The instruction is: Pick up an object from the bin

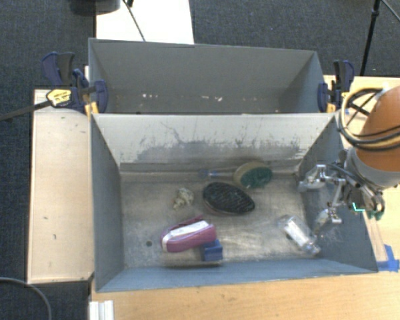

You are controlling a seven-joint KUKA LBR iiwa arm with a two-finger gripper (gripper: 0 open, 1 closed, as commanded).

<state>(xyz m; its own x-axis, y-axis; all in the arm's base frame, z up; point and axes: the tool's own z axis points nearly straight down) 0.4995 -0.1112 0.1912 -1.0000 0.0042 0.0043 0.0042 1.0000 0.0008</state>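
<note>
Gripper: two-finger gripper (320, 202) over the right sloping wall of the grey metal bin (107, 199), fingers spread apart, nothing between them
Nearest thing: small silvery-white crumpled packet (299, 234) on the floor's right end, just beside the lower fingertip
Centre: black oval mesh piece (229, 198), with a green round brush (253, 175) just behind it
Front left: magenta-and-white oblong object (187, 236) beside a small blue block (212, 251)
Left of centre: small beige crumpled scrap (183, 197)
</note>
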